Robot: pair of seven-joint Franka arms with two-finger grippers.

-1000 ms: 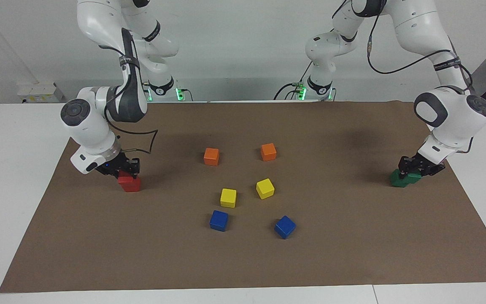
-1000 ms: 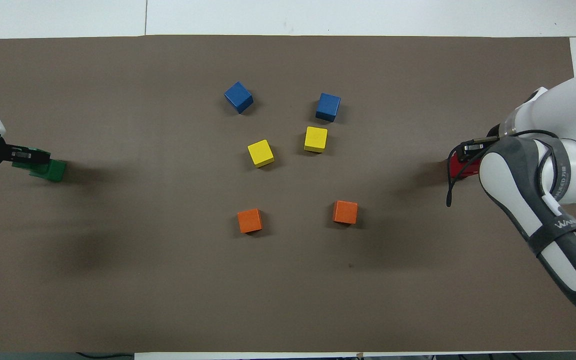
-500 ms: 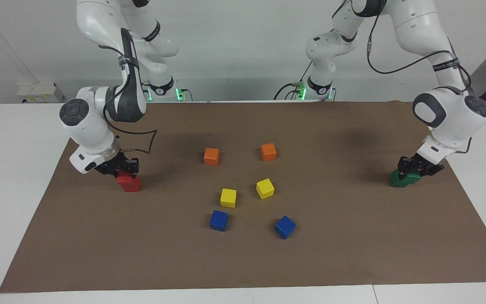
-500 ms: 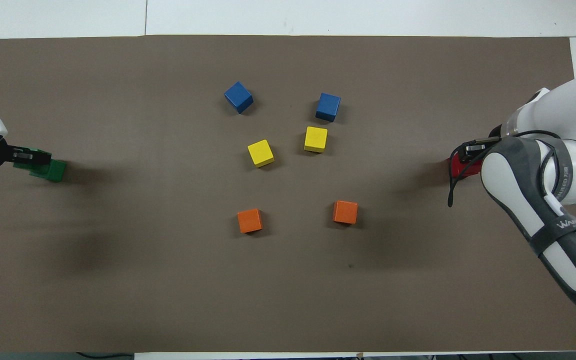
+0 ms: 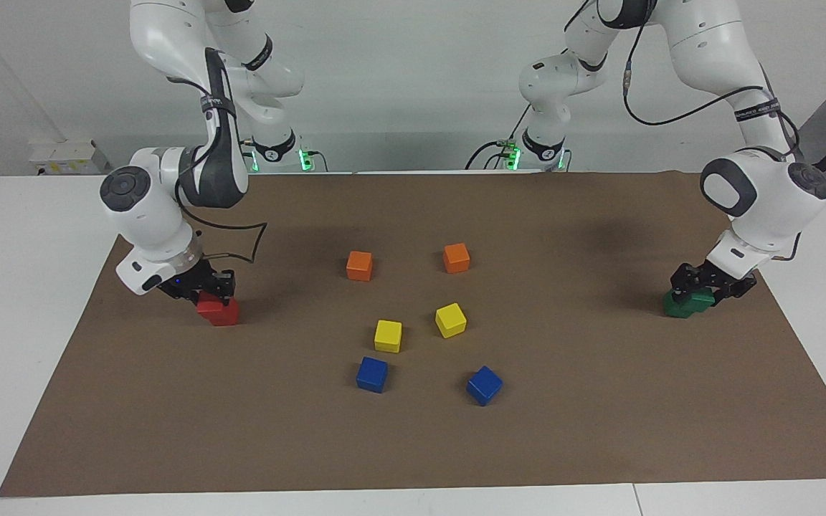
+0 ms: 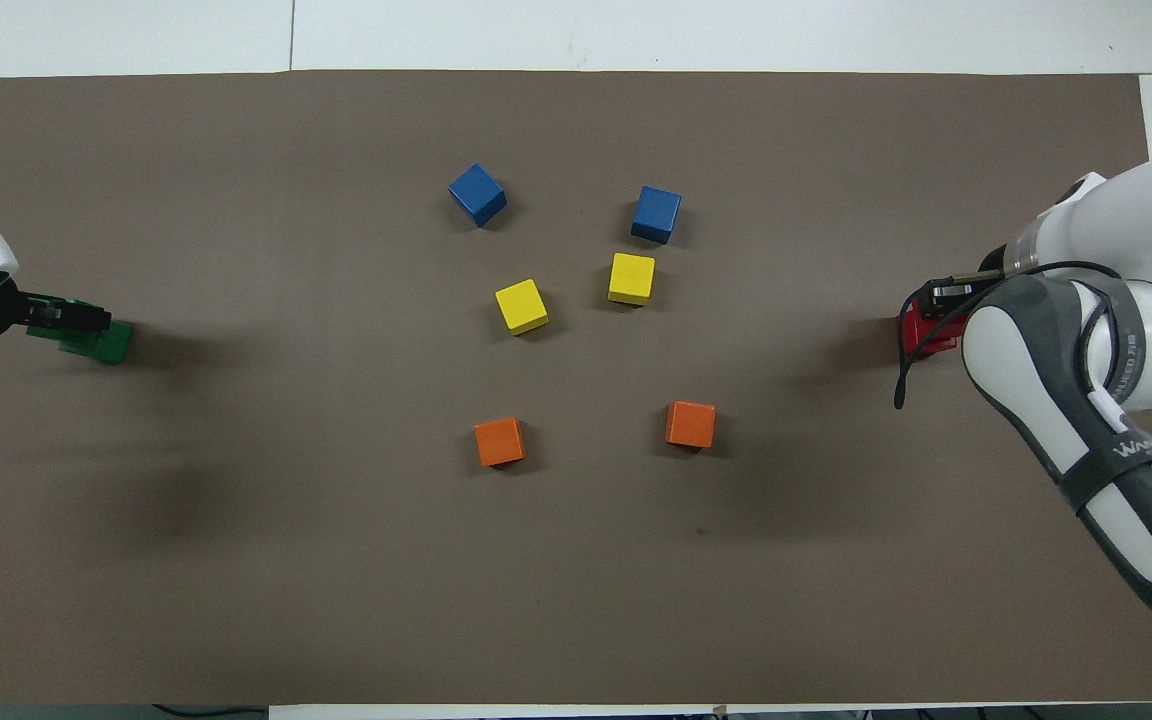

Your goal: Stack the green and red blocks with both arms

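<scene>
Two red blocks are together at the right arm's end of the mat. The lower one [image 5: 227, 315] rests on the mat, and the upper one [image 5: 205, 307] sits askew on it. My right gripper [image 5: 206, 296] is down on the upper red block and shut on it; red [image 6: 918, 330] shows under it in the overhead view. Two green blocks are at the left arm's end. The lower one [image 5: 675, 307] is on the mat, and the upper one [image 5: 703, 299] sits offset on it. My left gripper [image 5: 700, 290] is opening around the upper green block [image 6: 108, 345].
Two orange cubes [image 5: 359, 265] [image 5: 456, 258], two yellow cubes [image 5: 388, 335] [image 5: 450, 319] and two blue cubes [image 5: 371, 374] [image 5: 484, 385] lie in the middle of the brown mat [image 5: 599, 430]. White table shows around the mat's edges.
Both grippers have shifted very slightly at their stacks. The upper red block has moved a little with the right gripper. The other cubes have not moved.
</scene>
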